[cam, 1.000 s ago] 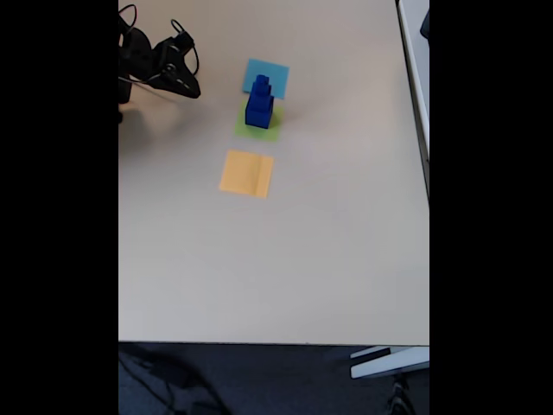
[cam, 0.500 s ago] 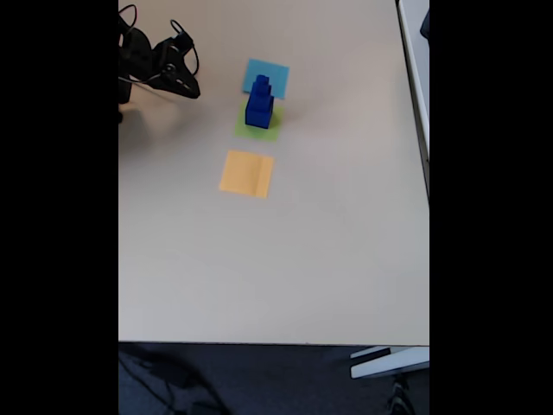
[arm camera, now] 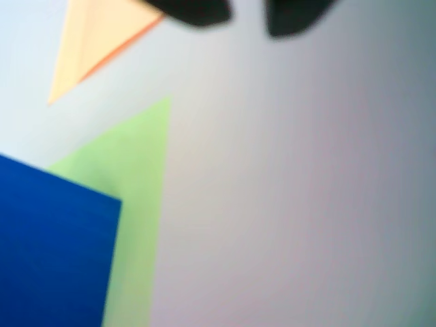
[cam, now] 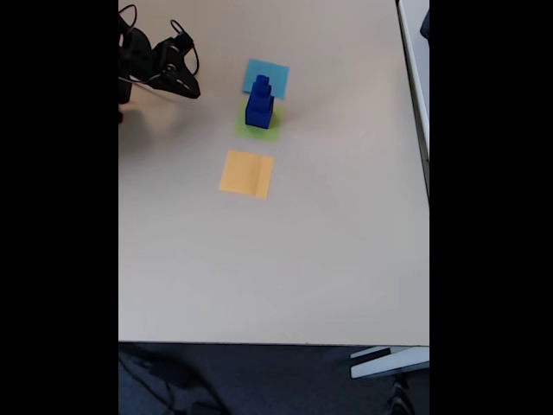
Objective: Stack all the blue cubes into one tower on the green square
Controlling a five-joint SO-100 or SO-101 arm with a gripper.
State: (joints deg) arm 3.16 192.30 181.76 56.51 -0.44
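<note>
In the fixed view the blue cubes (cam: 259,104) stand as one stepped tower, largest at the bottom, on the green square (cam: 269,132). My gripper (cam: 188,86) hangs off to the tower's left near the table's far-left corner, apart from it. In the wrist view a big blue cube face (arm camera: 54,252) fills the lower left on the green square (arm camera: 143,170). The gripper (arm camera: 248,17) shows as two dark blurred tips at the top edge, a narrow gap between them and nothing in it.
A light-blue patch (cam: 275,73) lies just behind the tower and an orange patch (cam: 246,173) in front of it, also seen in the wrist view as an orange patch (arm camera: 88,41). The table's front edge (cam: 276,342) runs low in the fixed view.
</note>
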